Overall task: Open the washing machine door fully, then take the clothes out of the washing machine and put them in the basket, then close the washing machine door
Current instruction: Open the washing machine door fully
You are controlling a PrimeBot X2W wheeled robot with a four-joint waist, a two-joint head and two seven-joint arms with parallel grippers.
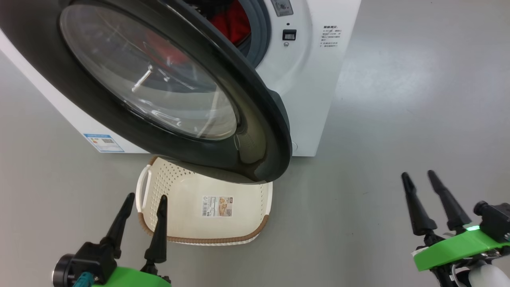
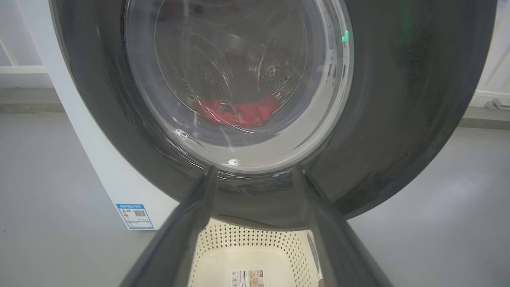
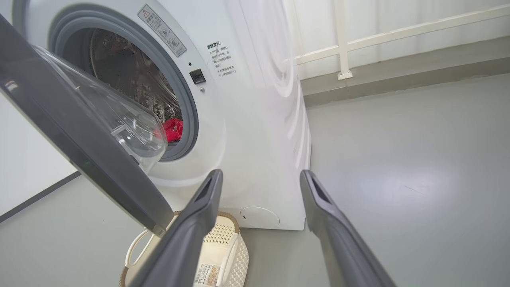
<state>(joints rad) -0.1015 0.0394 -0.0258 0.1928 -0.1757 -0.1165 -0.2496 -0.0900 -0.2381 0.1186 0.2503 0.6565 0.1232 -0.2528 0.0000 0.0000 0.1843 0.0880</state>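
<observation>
Both of the robot's grippers hang empty in front of the washing machine (image 1: 314, 87), whose round washing machine door (image 1: 151, 79) stands swung out partway from the opening. The left gripper (image 1: 147, 197) has its two dark fingers spread apart with nothing between them. The door's black ring and bulging glass are directly ahead of it and higher up. The basket (image 1: 239, 237) sits on the grey floor (image 1: 398, 119) just beyond and below that gripper's fingertips. Its far end is tucked under the lower edge of the door, and a barcode sticker (image 1: 217, 206) shows on its base. The basket holds no garments.

The clothes (image 1: 233, 22), bright red, lie low in the steel drum. From the left gripper they are behind the door and show through its glass. From the right gripper (image 1: 418, 173) they lie ahead and to its left, past the door's free edge and inside the grey gasket. The right gripper's fingers are also parted and hold nothing. It hangs over bare floor, well apart from the door and the basket, with the machine's white front corner ahead of it. A small blue label (image 1: 103, 142) sits low on the machine's front, ahead of the left gripper and to its left.
</observation>
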